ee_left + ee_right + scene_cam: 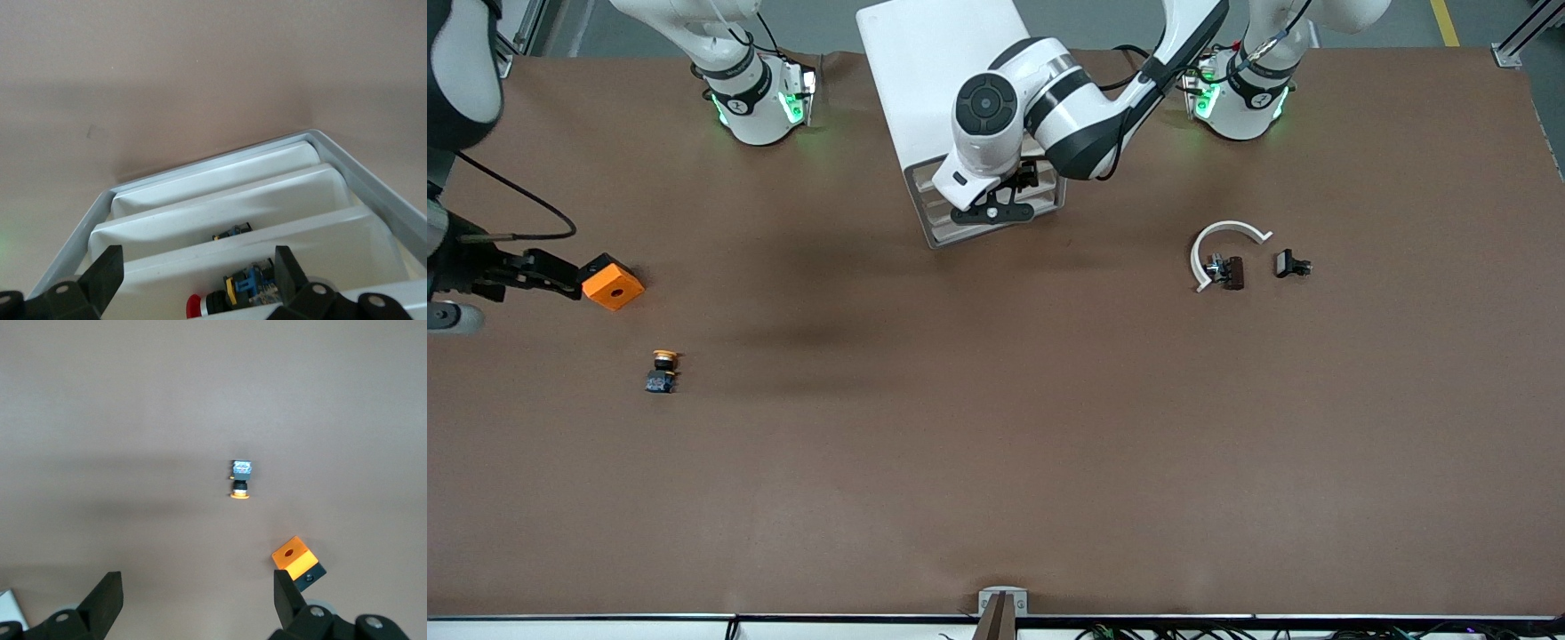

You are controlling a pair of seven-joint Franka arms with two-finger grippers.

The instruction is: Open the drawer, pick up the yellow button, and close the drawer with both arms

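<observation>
Front view: button (662, 371) lies on table near spread-fingered right gripper (560, 277); left gripper (992, 210) likewise spread.

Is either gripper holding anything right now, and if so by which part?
Nothing is held. The left gripper is open at the cabinet front; the right gripper is open beside the orange cube.

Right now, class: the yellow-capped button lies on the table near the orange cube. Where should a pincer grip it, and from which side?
Judging by its pose, come straight down from above. The button lies on its side on the bare table, apart from the orange cube. Close across the black-and-blue body rather than the round cap, which would likely slip. The open right pincer hangs nearest.
</observation>
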